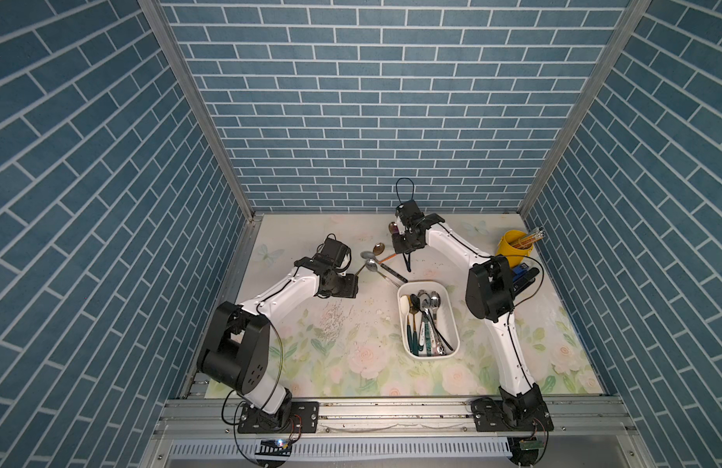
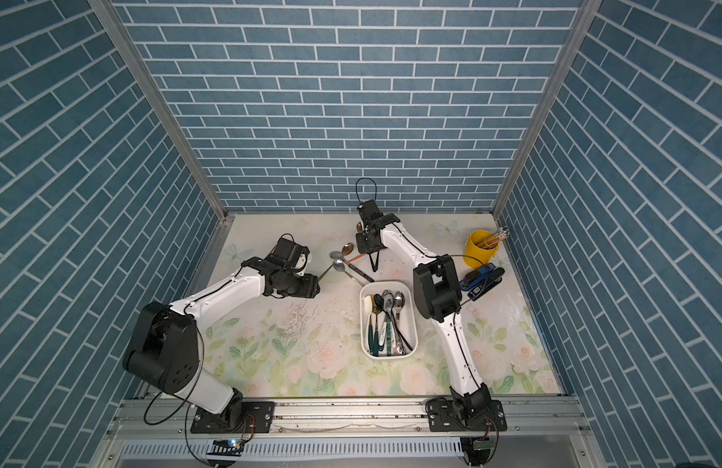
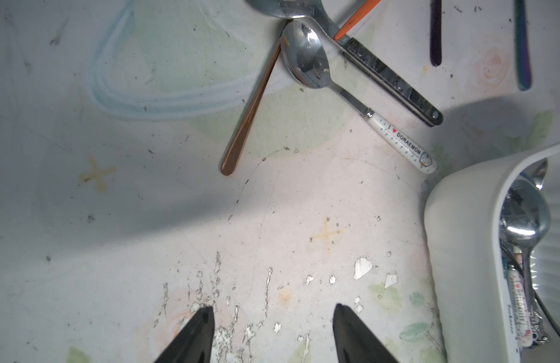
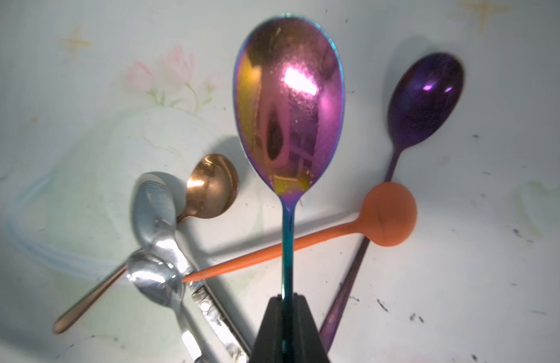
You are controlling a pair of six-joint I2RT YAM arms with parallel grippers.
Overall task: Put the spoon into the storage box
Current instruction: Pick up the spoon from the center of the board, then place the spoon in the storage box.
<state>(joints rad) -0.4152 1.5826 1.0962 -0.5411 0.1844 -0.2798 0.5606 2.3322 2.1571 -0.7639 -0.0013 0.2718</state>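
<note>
The right claw point(image 4: 287, 298) is clamped tight on the thin handle of the rainbow spoon point(image 4: 288, 103). It grips partway down the stem, so the bowl sticks out past the fingertips with its hollow side toward the wrist camera. The spoon is up off the desk point(image 1: 351, 356), beyond the far end of the storage box point(image 1: 449, 312) and outside it, above a loose cluster of other spoons.

That cluster lies flat on the desk just past the box's far end. It includes:
- a purple spoon point(image 4: 426, 100)
- an orange spoon point(image 4: 388, 213), whose stem passes behind the held handle in the right wrist view
- a copper spoon point(image 4: 212, 185)
- a white-handled spoon point(image 3: 307, 56)
- a dark-handled spoon point(image 3: 391, 78)

The copper handle runs under the two silver bowls, and the orange spoon's pointed tip reaches the dark-handled one.

The box is white. It holds a heap of spoons point(image 1: 426, 316) with their bowls toward its far end.

The left claw point(image 3: 274, 308) hangs to the left of the box, near its far left corner. Its fingers are spread well apart with nothing between them, over a scuffed, bare patch of desk.

A yellow cup point(image 1: 511, 247) of pencils stands to the right of the box and further back. What looks like a blue and black stapler point(image 2: 483, 279) lies between the cup and the box, partly hidden by the right arm.
</note>
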